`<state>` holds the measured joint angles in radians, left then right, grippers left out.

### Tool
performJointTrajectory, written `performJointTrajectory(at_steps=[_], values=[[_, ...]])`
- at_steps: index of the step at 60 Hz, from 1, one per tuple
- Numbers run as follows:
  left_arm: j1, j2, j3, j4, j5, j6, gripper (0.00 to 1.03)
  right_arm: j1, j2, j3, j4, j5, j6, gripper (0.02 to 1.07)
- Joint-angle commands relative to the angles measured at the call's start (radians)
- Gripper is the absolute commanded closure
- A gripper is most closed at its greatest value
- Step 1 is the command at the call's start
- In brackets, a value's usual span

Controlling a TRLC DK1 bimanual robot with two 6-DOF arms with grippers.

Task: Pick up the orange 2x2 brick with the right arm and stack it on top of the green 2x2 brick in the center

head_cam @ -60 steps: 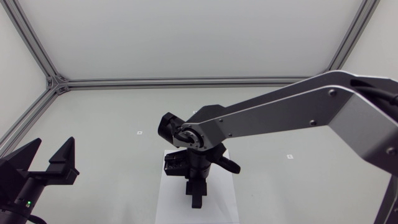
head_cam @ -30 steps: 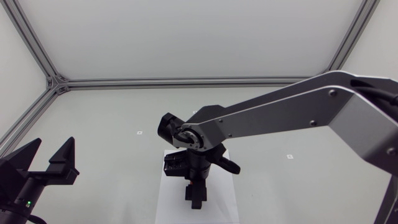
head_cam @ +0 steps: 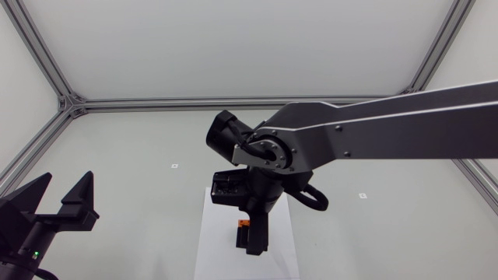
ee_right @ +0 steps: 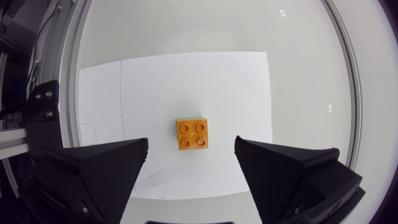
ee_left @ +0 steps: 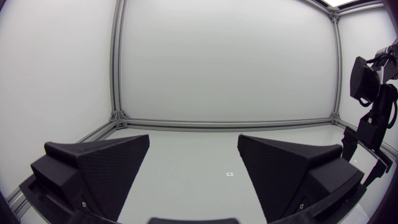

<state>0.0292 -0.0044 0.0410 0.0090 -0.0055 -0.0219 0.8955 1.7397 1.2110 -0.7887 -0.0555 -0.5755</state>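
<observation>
Left arm: left gripper is held up high over the table's left corner, well apart from the work area. In the left wrist view its 2 fingers are standing wide apart with nothing between them, only bare table ahead and 1 small marker on the surface.

Centre: a white paper sheet is lying flat on the table. 2 small markers are flanking it, 1 on each side, near but apart from the sheet.

Task items: the orange 2x2 brick is resting on the sheet, studs up, all 4 studs showing. A thin strip of the green 2x2 brick is peeking out along 2 of its edges, so the orange one is sitting on top of the green one, nearly square to it. In the head view only a sliver of orange is showing beside the black fingers.

Right arm: the right arm is coming in from the right edge and reaching past the middle, wrist pointing down over the sheet. Right gripper is hanging directly above the stack. Its 2 fingers are spread wide, 1 to each side of the bricks, clear gaps on both sides, touching neither brick and gripping nothing.
</observation>
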Motion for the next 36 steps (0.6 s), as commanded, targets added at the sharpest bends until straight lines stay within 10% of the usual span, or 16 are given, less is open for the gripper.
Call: performJointTrajectory(at_steps=[1,36], values=[[0.001,-0.008,-0.041,-0.015,0.006,0.013,0.04,0.0,-0.071,-0.048,-0.018,0.0,0.031,0.07],[0.001,-0.008,-0.041,-0.015,0.006,0.013,0.04,-0.32,-0.525,-0.294,0.095,0.0,0.103,0.07]])
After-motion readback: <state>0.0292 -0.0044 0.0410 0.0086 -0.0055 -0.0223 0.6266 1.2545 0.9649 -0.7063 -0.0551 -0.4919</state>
